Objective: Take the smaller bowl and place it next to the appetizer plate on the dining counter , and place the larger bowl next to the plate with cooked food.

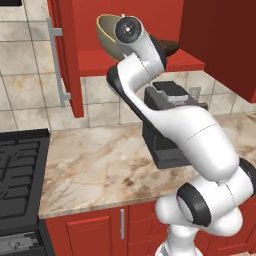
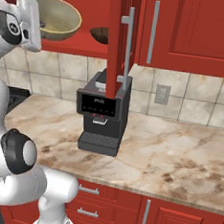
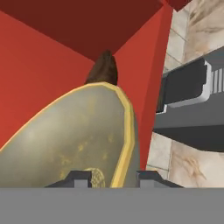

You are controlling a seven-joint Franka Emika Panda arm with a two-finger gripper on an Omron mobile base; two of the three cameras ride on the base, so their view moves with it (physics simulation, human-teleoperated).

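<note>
the larger bowl (image 3: 65, 140) sits right before your gripper (image 3: 111, 177), its rim between the part-open jaws, the smaller bowl (image 3: 103, 70) behind it; grip unclear.

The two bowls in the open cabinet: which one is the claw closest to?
The larger bowl, deep, beige-olive with a pale yellowish rim. In the hand view its rim runs between the claw tips. The smaller bowl, dark brown wood, sits beyond it.

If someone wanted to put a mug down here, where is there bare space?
The marbled counter is bare right of the coffee machine, and also between it and the stove. The cabinet shelf is crowded by the larger bowl and the smaller bowl.
</note>
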